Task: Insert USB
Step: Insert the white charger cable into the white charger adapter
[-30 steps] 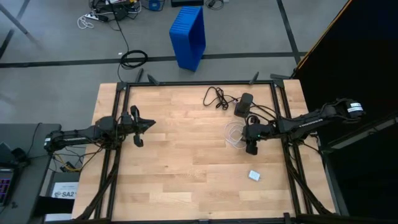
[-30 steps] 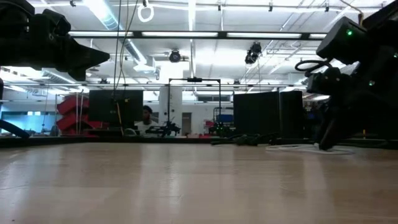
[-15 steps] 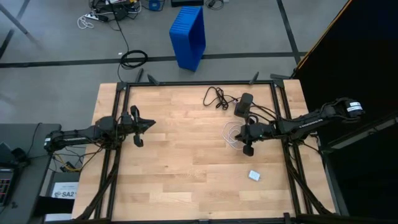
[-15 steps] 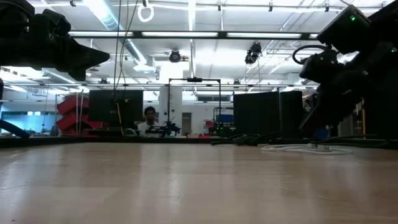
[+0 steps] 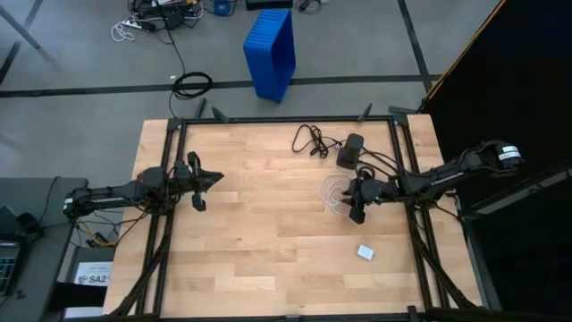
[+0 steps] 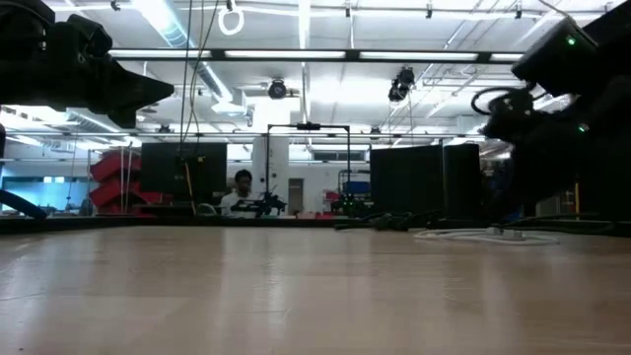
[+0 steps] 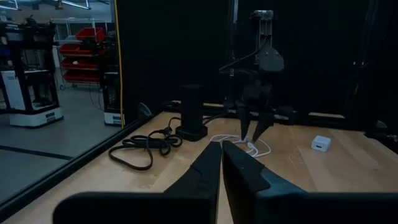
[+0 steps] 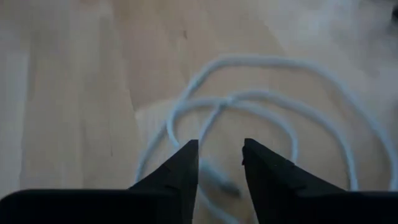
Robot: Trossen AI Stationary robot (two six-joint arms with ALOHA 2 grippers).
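Reaching for the USB, coiled on the table just beside the black adapter box: right gripper hovers over the loop, fingers apart, nothing held. Next: drop, pinch the plug end. Left gripper, fingers together, waits well apart from the box.

The USB is blurred, its loop partly hidden behind the right gripper.
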